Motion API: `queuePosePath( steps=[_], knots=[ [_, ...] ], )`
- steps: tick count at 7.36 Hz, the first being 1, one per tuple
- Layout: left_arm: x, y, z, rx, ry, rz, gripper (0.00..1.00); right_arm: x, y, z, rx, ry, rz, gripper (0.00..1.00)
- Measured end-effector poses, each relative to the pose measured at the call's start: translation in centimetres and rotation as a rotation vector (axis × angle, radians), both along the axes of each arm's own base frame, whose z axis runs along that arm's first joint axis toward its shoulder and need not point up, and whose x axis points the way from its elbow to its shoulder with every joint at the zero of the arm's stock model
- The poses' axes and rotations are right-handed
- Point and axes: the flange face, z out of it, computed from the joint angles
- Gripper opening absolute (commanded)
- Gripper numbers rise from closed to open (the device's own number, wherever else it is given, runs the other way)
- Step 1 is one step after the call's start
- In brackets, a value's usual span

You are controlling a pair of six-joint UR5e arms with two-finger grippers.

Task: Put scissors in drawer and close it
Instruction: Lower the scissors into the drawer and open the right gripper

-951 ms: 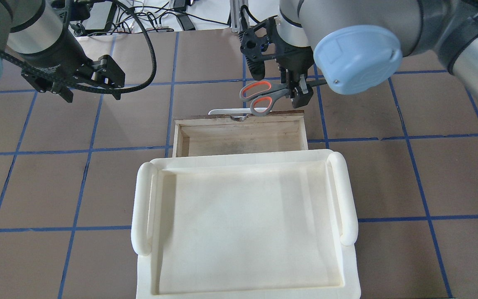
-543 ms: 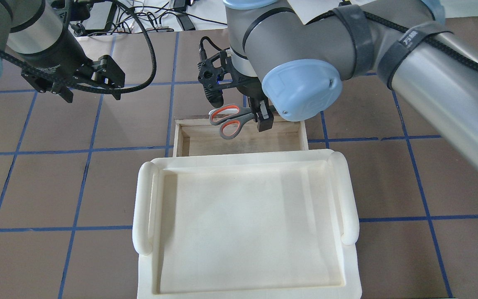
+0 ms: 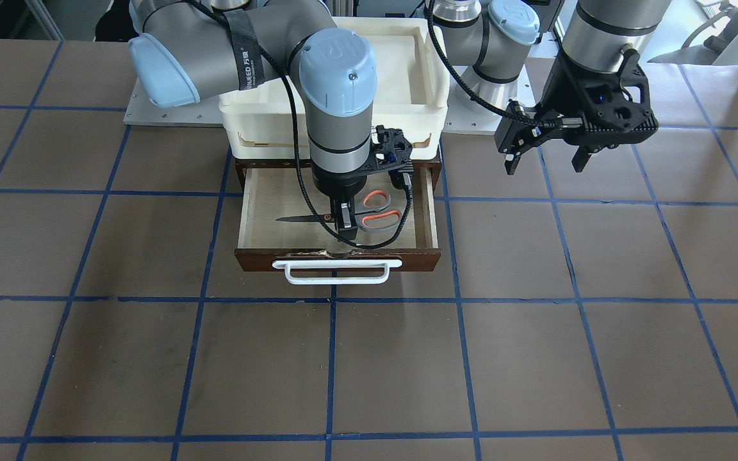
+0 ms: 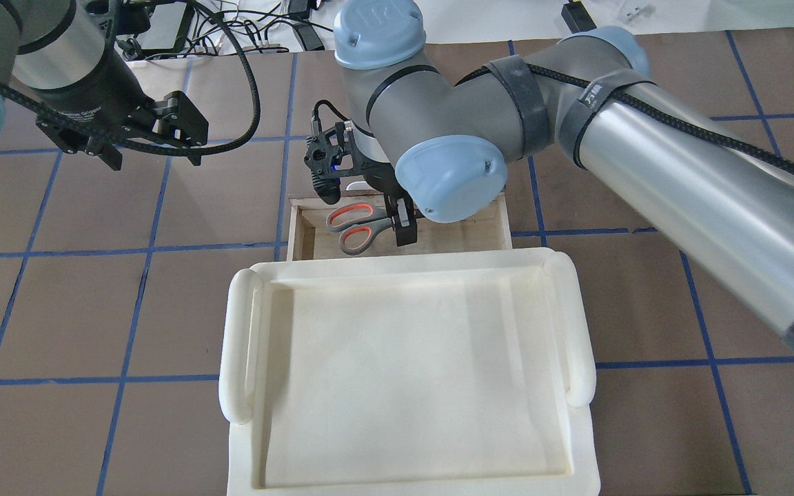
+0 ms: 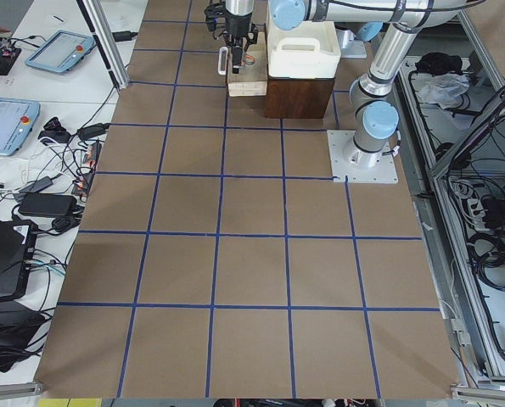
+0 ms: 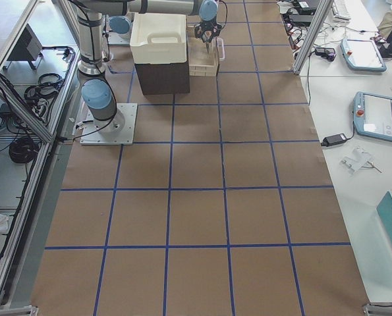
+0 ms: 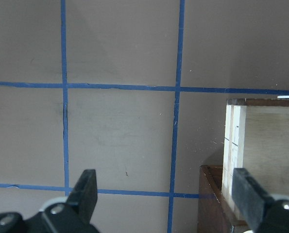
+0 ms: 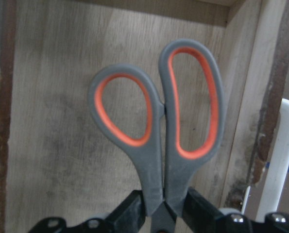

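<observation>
The drawer (image 3: 260, 259) is pulled open, with a dark brown front, white bar handle (image 3: 337, 272) and pale plywood inside (image 4: 295, 231). My right gripper (image 3: 343, 224) reaches down into it and is shut on the scissors (image 3: 378, 211) near their pivot. The grey handles with orange loops (image 4: 352, 227) lie low over the drawer floor, and the blades (image 3: 298, 219) point the other way. The right wrist view shows the scissors (image 8: 159, 126) clamped between the fingers (image 8: 129, 213). My left gripper (image 4: 156, 155) hovers open and empty beside the drawer, also in the front view (image 3: 545, 163).
A cream-white plastic tray (image 4: 238, 344) sits on top of the dark brown cabinet (image 5: 299, 97) that holds the drawer. Brown table with a blue tape grid lies around it. Side tables with tablets (image 6: 377, 118) and cables stand beyond the table's far edge.
My right gripper has carried the scissors from beyond the drawer front, over it and down into the drawer. The left arm has not moved.
</observation>
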Motion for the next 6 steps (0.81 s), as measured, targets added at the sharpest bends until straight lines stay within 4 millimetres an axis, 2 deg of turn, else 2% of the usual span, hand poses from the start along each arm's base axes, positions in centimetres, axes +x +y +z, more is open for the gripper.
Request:
queuePosePath(
  steps=[1,2,6],
  knots=[
    [0.03,0.01,0.04,-0.001,-0.001,-0.002,1.00,0.00,0.10,-0.38,0.004,-0.002,-0.003,0.23],
    [0.03,0.03,0.04,0.000,-0.001,-0.002,1.00,0.00,0.11,-0.52,0.002,-0.003,-0.005,0.99],
    [0.08,0.06,0.00,0.003,-0.001,-0.002,1.00,-0.08,0.08,-0.37,-0.010,0.002,-0.045,1.00]
  ],
)
